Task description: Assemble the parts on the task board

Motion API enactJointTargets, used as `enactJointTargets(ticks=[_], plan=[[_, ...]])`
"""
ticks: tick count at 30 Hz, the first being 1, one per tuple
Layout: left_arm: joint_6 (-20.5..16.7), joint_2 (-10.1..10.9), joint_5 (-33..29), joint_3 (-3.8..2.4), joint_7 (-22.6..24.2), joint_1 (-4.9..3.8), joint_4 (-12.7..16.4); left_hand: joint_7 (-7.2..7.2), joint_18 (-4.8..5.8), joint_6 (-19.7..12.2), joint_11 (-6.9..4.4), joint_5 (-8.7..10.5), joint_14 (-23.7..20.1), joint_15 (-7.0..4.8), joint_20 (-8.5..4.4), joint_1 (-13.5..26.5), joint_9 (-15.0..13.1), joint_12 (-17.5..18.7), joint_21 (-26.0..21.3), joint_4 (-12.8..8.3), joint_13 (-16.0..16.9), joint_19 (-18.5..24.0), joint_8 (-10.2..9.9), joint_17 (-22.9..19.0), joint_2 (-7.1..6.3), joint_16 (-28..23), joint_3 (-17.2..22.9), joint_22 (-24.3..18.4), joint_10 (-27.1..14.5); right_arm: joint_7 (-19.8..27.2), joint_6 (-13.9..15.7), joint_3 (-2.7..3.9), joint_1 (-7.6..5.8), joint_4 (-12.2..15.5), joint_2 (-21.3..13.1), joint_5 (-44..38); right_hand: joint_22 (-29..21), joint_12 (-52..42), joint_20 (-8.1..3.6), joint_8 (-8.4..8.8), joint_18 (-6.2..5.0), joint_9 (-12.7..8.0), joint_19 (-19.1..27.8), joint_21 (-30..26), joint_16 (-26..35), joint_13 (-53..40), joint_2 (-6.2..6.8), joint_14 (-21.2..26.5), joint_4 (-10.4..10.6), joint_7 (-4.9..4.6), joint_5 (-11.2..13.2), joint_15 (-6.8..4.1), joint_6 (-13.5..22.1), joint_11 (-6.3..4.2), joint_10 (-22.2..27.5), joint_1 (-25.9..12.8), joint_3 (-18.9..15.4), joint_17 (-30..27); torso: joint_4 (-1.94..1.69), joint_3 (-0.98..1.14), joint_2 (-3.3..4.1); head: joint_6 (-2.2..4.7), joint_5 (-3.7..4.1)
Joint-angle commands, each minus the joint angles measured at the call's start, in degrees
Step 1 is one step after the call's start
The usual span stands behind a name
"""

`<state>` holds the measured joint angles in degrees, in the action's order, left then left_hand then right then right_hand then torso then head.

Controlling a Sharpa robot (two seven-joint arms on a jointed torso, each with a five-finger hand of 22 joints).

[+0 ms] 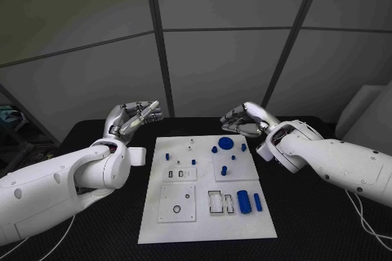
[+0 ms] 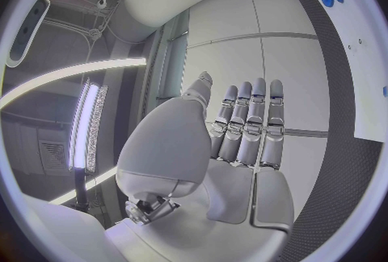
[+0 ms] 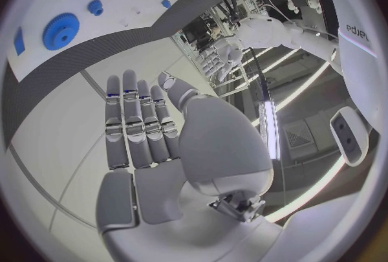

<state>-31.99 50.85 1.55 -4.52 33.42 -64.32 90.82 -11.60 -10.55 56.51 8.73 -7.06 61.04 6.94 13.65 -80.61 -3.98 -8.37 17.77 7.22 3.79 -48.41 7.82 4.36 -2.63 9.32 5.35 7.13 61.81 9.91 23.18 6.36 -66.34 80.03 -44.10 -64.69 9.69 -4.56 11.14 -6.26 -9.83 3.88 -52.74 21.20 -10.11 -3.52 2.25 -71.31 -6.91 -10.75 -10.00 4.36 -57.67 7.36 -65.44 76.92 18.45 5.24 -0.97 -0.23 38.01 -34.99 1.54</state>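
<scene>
Left hand and right hand raised beyond task board far edge, fingers partly curled, holding nothing.

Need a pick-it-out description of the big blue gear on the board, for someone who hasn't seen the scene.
Find the white task board in the middle of the black table. Look along its far edge, toward the right hand. The gear is the round, flat blue disc there, much wider than the small blue pegs around it.
</scene>
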Motion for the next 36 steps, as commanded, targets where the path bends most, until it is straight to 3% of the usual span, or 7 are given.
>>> enactJointTargets(ticks=[1,4,8,14,20,27,36], plan=[[2.4,0.6,2.5,-0.04,-1.1,-0.04,1.7,0.47,-0.08,2.3,-0.68,0.51,3.9,-1.03,-0.99,-1.1,0.2,1.1,1.4,-1.7,-0.1,-3.4,-0.9,0.4,-0.52,0.5,0.6,0.2,2.7,-8.1,-5.8,0.05,-0.61,-0.2,0.5,-16.3,4.5,1.0,-4.56,0.94,-0.56,0.0,-8.9,9.1,-5.6,-0.1,3.08,-14.1,0.2,1.45,-0.8,-3.45,-3.4,-1.78,-3.0,-0.4,0.4,3.8,-0.70,-0.21,1.69,0.91,0.60],[2.7,1.1,2.6,-0.04,-1.4,0.09,3.1,0.42,-0.03,2.4,-0.58,0.56,3.9,-0.96,-1.02,-0.6,0.2,1.5,1.4,-1.6,-0.1,-3.6,-1.2,0.4,-0.82,0.1,0.4,0.1,2.7,-10.7,-7.9,0.06,-0.92,0.0,0.9,-20.9,7.6,1.1,-5.85,1.78,-0.49,-0.1,-12.2,14.6,-16.2,-0.1,3.86,-15.4,1.0,1.51,-0.9,-4.12,-3.6,-2.71,-2.2,-0.8,0.1,9.5,-1.12,-0.26,2.46,1.09,0.83],[3.0,1.4,2.6,-0.04,-1.7,0.28,4.3,0.28,0.05,2.3,-0.37,0.55,3.1,-0.67,-0.92,-0.1,0.3,2.2,1.3,-1.8,-0.1,-3.7,-1.7,0.2,-1.02,-0.8,0.3,0.0,2.4,-14.3,-11.2,0.08,-1.21,0.0,1.6,-25.6,10.8,0.9,-5.82,2.49,-0.41,-0.1,-12.7,19.7,-29.8,-0.1,4.87,-15.2,2.3,1.82,-1.0,-3.98,-3.4,-1.80,0.3,-1.4,0.2,18.0,-1.64,-0.38,3.20,0.77,1.15],[3.3,1.8,2.7,-0.04,-2.1,0.36,5.1,0.20,0.07,2.1,-0.22,0.56,2.8,-0.52,-0.84,0.1,0.3,2.7,1.2,-1.9,-0.2,-3.7,-2.1,0.1,-1.13,-1.3,0.2,-0.1,2.1,-17.6,-14.8,0.09,-1.64,-0.4,2.8,-29.2,18.6,0.7,-5.39,2.45,-0.14,0.0,-12.7,28.9,-54.4,-0.2,5.72,-15.2,4.2,1.88,-1.6,-3.60,-2.6,-1.76,1.4,-0.9,0.0,44.6,-2.14,-0.56,4.14,0.54,1.80],[3.5,2.0,2.7,-0.04,-2.3,0.37,5.6,0.13,0.06,2.1,-0.15,0.57,2.8,-0.47,-0.80,0.3,0.3,2.9,1.2,-1.9,-0.2,-3.7,-2.2,0.1,-1.14,-1.5,0.1,-0.2,1.9,-19.1,-17.0,0.09,-2.08,-1.1,3.8,-31.2,25.8,0.7,-5.21,2.53,0.63,-0.1,-13.5,35.3,-61.3,-0.2,6.04,-15.1,4.9,2.23,-1.6,-3.56,-1.7,-1.80,1.6,-0.2,0.1,52.6,-2.34,-0.66,4.65,0.43,2.07],[3.7,2.4,2.5,-0.05,-2.5,0.35,5.9,0.01,0.07,2.0,-0.03,0.58,2.6,-0.38,-0.75,0.5,0.3,3.1,1.2,-1.9,-0.2,-3.8,-2.4,0.0,-1.16,-1.7,0.0,-0.3,1.7,-20.4,-18.2,0.08,-2.24,-1.8,4.5,-32.8,27.1,0.8,-5.10,2.58,0.73,-0.1,-13.3,36.6,-62.5,-0.2,6.21,-14.9,5.0,2.39,-1.6,-3.43,-1.2,-1.71,2.2,0.1,0.0,53.8,-2.43,-0.77,5.06,0.43,2.14],[3.9,2.6,2.4,-0.05,-2.6,0.34,6.0,-0.04,0.07,1.9,0.01,0.58,2.6,-0.35,-0.72,0.6,0.3,3.2,1.1,-1.9,-0.2,-3.8,-2.5,0.0,-1.17,-1.8,-0.1,-0.3,1.6,-21.0,-19.0,0.08,-2.29,-2.5,5.1,-33.8,28.7,0.7,-5.01,2.51,0.90,-0.1,-13.5,38.0,-63.8,-0.2,5.96,-15.0,5.2,2.49,-1.7,-3.37,-1.2,-1.66,2.5,0.4,0.1,55.6,-2.43,-0.63,5.21,0.43,1.95]])
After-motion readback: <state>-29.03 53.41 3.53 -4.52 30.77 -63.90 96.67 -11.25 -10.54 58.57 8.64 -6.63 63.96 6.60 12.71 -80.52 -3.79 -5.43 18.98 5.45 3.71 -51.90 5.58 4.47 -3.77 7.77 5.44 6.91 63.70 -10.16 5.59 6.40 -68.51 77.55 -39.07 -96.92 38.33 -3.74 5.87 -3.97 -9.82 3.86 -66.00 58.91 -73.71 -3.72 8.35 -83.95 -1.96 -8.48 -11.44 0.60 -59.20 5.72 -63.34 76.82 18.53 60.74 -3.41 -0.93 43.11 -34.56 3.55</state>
